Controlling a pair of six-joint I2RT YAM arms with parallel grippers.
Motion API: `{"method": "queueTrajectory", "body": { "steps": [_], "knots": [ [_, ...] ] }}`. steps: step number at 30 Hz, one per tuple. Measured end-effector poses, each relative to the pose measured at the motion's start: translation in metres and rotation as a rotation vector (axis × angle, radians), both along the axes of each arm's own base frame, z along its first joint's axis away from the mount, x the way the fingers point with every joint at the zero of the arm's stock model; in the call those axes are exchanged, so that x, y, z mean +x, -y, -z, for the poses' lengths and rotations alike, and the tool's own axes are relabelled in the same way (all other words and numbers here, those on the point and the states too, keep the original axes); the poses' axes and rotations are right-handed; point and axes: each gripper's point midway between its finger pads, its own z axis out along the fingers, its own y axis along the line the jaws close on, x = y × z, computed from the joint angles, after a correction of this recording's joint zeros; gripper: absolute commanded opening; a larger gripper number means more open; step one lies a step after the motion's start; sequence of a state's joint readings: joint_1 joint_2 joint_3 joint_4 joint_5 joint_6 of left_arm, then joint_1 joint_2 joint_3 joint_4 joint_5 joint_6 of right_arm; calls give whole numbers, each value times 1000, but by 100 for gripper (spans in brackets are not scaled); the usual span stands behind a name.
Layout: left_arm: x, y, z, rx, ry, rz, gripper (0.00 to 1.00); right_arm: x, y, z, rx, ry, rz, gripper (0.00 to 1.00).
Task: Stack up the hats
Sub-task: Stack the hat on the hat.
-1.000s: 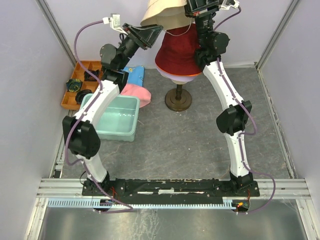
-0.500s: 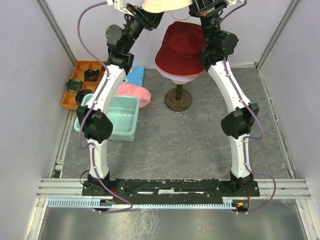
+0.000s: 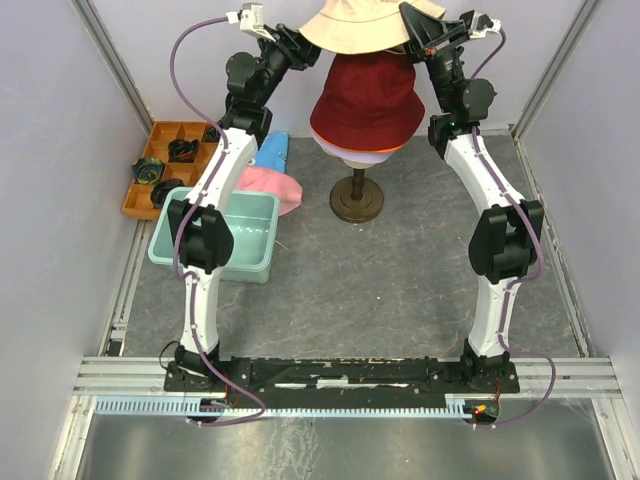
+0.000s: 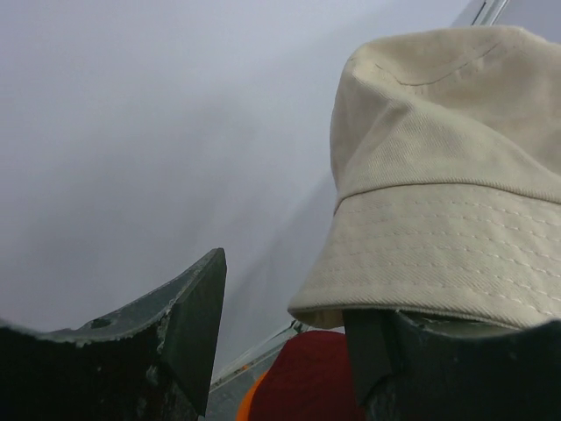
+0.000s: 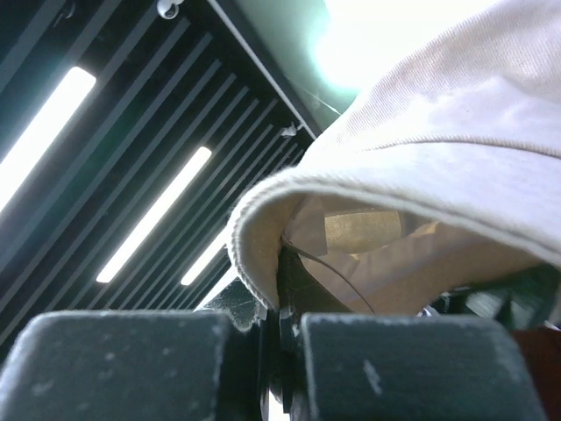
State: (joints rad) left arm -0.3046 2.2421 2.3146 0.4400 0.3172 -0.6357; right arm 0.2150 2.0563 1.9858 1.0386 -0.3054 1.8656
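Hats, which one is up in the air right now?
The cream-beige hat, pinched by its brim in the right gripper. The dark red hat sits on the mannequin stand; the pink hat lies on the table.

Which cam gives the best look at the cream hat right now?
Left wrist: crown and stitched brim of the cream hat fill the right side. Top external crops it at the frame's top. Right wrist shows only brim edge and inner label, glare-washed.

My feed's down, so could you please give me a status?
Right gripper shut on cream hat brim. Left gripper open at the brim. Cream hat held above red hat, not yet seated. Nothing seen between them.
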Motion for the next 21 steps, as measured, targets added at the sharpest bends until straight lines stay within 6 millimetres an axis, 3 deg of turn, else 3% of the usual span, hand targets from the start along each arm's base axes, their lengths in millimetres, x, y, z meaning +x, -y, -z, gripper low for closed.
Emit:
{"method": "queueTrajectory", "body": {
  "steps": [4,8,16,21],
  "knots": [
    [4,-4,3,1,-4,-10,61,9,-1,21,-32,-57,-29,0],
    [9,-8,12,6,-17,-19,59,0,-8,28,-60,-82,-81,0],
    [11,-10,82,58,-155,-26,58,-27,-15,39,-121,-121,-156,0],
    [-7,-16,98,75,-188,-30,58,-43,-15,48,-153,-148,-175,0]
  ]
}}
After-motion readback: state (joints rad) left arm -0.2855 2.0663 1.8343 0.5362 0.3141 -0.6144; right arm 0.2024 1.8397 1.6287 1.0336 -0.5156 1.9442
